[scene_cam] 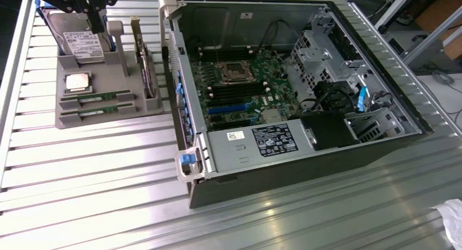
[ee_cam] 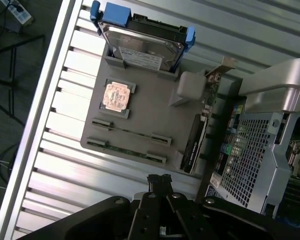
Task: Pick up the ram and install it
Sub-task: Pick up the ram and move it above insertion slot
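My pincer (ee_cam: pixel 159 181) hangs pinched together, empty, over the grey tray (ee_cam: pixel 155 112) by the worktop's (scene_cam: pixel 101 174) edge at the exterior view's left; the ram (ee_cam: pixel 126 151) lies slotted there, untouched; I judge pickup pending, needing jaws spread across its thin edge.

Gripper (scene_cam: pixel 96 12) above hard drive (scene_cam: pixel 81 44), exterior view's top left. Gray holder (scene_cam: pixel 108 79) on slatted table (scene_cam: pixel 94 179) carries hard drive at far end, processor chip (scene_cam: pixel 78 82) lying flat, two ram sticks (scene_cam: pixel 97 97) in slots at near edge. Open computer case (scene_cam: pixel 238 179) just beside holder, motherboard (scene_cam: pixel 245 87) exposed.
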### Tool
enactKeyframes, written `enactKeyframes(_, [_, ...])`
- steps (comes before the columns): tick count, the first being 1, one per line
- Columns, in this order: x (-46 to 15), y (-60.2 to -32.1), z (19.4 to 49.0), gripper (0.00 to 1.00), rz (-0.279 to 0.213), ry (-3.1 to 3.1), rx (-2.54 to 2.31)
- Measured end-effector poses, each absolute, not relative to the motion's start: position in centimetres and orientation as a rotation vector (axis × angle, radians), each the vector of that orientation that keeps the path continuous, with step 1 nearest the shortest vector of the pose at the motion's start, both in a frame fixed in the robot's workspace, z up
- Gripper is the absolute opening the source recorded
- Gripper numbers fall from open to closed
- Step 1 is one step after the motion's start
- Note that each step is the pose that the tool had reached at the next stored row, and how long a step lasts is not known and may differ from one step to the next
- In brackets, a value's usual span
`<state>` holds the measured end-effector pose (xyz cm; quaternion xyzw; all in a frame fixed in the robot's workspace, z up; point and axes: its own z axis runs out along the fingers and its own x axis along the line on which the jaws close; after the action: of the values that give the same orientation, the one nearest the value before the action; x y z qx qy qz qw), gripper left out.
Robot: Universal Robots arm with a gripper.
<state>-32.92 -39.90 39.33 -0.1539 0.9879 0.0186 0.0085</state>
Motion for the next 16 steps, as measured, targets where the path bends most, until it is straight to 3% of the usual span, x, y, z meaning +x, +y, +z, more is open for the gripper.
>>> enactKeyframes(16, [-32.92, -39.90, 39.33, 0.11, 0.051, 3.076, -0.556])
